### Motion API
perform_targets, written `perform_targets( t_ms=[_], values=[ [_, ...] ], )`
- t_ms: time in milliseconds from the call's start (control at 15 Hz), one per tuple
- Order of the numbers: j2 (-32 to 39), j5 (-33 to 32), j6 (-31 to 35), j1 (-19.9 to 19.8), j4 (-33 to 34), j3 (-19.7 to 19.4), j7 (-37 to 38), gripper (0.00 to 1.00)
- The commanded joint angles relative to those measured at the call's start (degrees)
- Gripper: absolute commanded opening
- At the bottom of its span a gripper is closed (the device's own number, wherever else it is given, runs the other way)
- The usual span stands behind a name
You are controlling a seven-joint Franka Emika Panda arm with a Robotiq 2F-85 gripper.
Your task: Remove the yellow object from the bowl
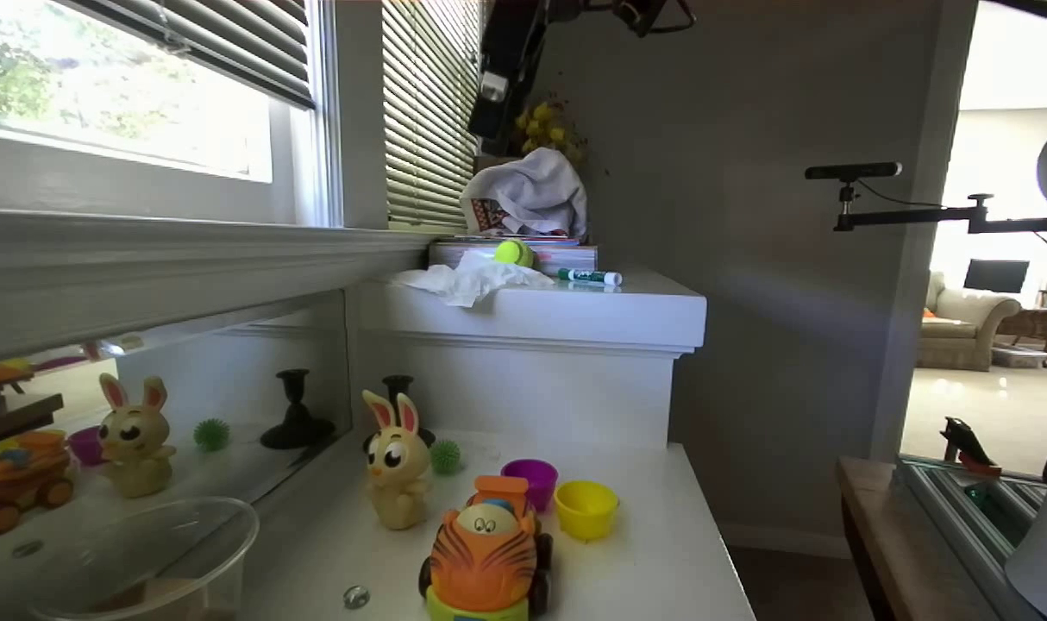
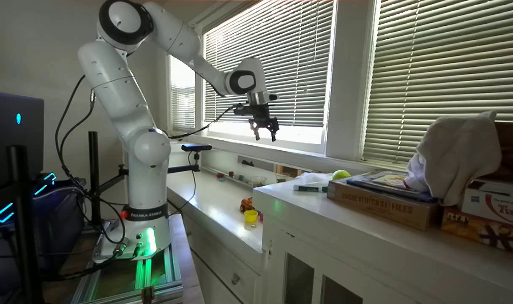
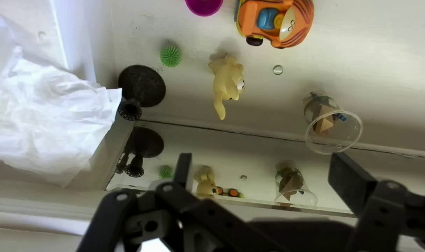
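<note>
While the end effector [image 2: 266, 139] gapes wide, one clear bowl [image 3: 343, 133] and two coloured cups [image 1: 586, 512] stand below.

I can't quite tell what the clear container [image 3: 349, 133] holds.

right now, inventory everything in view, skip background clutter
bowl: 1, clear, counter
pieces: count unclear, tan, in bowl
cups: 2, yellow and purple, counter
toy car: 1, orange, counter
toy rabbit: 1, cream, counter
spiky ball: 1, green, counter
candlestick: 1, black, counter
bead: at least 1, clear, counter
mirror: 1, silvery, behind counter
tennis ball: 1, yellow-green, ledge
marker: 1, green and white, ledge
crumpled sheet: 1, white, ledge
boxes: several, mixed, ledge
cloth: 1, white, on boxes
cameras: 2, black, on stands
arm: 1, white, beside counter
claw: 1, black, open, in midair
</note>
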Motion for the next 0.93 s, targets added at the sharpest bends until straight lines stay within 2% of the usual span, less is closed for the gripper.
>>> perform_targets(
  t_ms=[0, 400, 867],
  values=[
    [0.7, -0.05, 0.4, 0.16, 0.29, 0.08, 0.07, 1.0],
    [1.96, 0.08, 0.42, 0.4, 1.54, 0.06, -0.46, 1.0],
    [12.22, 4.23, 2.94, 2.75, 7.57, -1.3, -7.75, 1.0]
  ],
)
